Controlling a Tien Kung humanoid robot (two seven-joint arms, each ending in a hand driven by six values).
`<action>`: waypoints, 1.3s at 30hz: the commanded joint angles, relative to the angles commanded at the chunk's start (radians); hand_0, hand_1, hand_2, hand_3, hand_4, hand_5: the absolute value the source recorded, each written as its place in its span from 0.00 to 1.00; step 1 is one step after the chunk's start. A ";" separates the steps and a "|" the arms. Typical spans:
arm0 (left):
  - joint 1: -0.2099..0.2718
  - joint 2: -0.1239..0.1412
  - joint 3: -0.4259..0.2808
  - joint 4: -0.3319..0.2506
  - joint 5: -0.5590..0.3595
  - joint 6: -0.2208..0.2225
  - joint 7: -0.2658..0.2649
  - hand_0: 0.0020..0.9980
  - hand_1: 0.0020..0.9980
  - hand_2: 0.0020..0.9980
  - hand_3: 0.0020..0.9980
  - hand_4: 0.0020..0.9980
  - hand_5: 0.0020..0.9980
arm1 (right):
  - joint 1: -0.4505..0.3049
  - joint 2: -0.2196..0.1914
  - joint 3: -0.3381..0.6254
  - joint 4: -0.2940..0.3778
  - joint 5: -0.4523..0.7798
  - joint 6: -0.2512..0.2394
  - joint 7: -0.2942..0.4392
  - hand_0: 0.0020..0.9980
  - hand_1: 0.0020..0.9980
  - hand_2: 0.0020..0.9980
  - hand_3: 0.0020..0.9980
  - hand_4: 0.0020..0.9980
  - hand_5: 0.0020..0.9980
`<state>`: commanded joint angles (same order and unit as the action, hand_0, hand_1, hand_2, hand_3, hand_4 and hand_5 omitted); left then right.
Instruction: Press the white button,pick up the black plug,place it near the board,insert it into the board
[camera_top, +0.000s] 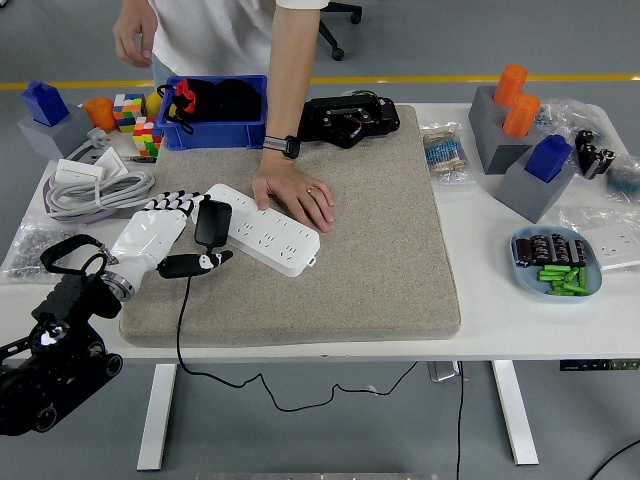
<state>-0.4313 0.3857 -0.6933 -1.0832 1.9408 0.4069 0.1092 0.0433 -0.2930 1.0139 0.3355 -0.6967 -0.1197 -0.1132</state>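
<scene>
1. Plug (212, 222), black: seated in the left end of the white board (263, 229) on the tan mat (380, 240).
2. Left hand (160, 235): just beside the plug, fingers released and spread, holding nothing.
3. Person's hand (293, 193): lay flat on the board's far edge.

Plug and board, my view

I see the black plug (212, 222) seated at the white board's (265, 229) nine-o'clock end, board running toward four o'clock.
</scene>
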 joint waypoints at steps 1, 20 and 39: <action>-0.001 -0.001 0.000 -0.001 -0.001 0.000 -0.001 1.00 1.00 0.96 0.93 0.89 0.75 | 0.000 0.000 -0.001 0.000 0.000 0.000 0.000 0.70 0.62 0.63 0.60 0.63 0.34; 0.008 0.017 -0.019 -0.054 -0.003 0.026 -0.019 1.00 1.00 0.96 0.93 0.89 0.73 | -0.002 -0.001 0.000 0.000 0.001 0.000 0.000 0.70 0.62 0.63 0.60 0.63 0.34; 0.032 0.044 0.030 -0.079 -0.012 0.020 -0.001 1.00 1.00 0.95 0.93 0.89 0.72 | -0.003 0.003 0.013 0.002 -0.002 0.000 0.002 0.70 0.62 0.63 0.60 0.63 0.34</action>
<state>-0.3991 0.4298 -0.6630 -1.1625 1.9291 0.4271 0.1082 0.0407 -0.2896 1.0264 0.3377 -0.6985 -0.1200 -0.1117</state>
